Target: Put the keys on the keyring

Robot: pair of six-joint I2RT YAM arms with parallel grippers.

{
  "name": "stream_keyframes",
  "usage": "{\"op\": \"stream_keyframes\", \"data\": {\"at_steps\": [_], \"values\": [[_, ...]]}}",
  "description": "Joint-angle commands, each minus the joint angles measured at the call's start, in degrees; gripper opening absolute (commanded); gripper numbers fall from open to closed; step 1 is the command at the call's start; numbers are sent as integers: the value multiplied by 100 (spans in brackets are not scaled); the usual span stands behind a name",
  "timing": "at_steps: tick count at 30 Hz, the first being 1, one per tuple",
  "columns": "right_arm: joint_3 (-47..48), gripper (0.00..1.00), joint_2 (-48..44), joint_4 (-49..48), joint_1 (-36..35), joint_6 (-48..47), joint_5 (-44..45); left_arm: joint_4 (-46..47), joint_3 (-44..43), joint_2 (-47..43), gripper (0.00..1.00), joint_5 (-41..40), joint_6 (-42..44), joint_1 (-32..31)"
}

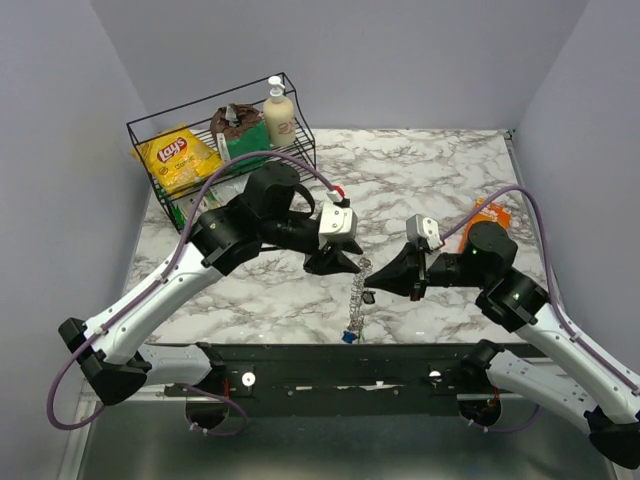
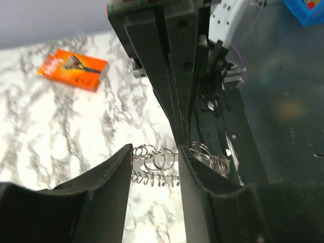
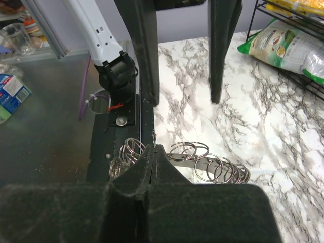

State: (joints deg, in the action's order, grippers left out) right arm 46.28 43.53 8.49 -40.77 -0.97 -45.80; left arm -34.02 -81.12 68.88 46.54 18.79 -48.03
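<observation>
Flanking keyring (image 1: 355, 300), left tool (image 1: 349, 266), right tool (image 1: 372, 294), basket (image 1: 205, 101), orange packet (image 1: 487, 213) beyond

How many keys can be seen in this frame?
2: a blue key at the near end of the keyring, and a black one just below the right gripper's tips. Others may be hidden or too small to tell.

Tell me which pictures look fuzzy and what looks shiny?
Top view: sharp all over, even light, soft shadows on the white marbled tabletop. Left wrist view: the black left claw up close is fuzzy, the flat orange box slightly soft. Right wrist view: the black right claw is blurred, while the silvery coiled metal keyring is crisp and glints.
</observation>
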Motion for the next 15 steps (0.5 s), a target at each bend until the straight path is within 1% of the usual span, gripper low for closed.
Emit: {"op": "stream_keyframes", "data": {"at_steps": [1, 2, 4, 6, 9, 15], "values": [[232, 1, 15, 74, -10, -105, 141, -1106, -264, 231, 42, 241, 336, -13], [223, 1, 15, 82, -10, -105, 159, -1150, -290, 266, 42, 302, 371, -13], [223, 1, 33, 91, -1, -105, 186, -1273, -360, 362, 36, 311, 450, -13], [232, 1, 42, 91, -10, -122, 203, -1405, -413, 494, 35, 285, 494, -22], [232, 1, 77, 91, -10, -131, 230, -1616, -536, 661, 31, 372, 573, -22], [215, 1, 112, 74, -9, -131, 265, -1625, -589, 741, 31, 425, 626, -31]]}}
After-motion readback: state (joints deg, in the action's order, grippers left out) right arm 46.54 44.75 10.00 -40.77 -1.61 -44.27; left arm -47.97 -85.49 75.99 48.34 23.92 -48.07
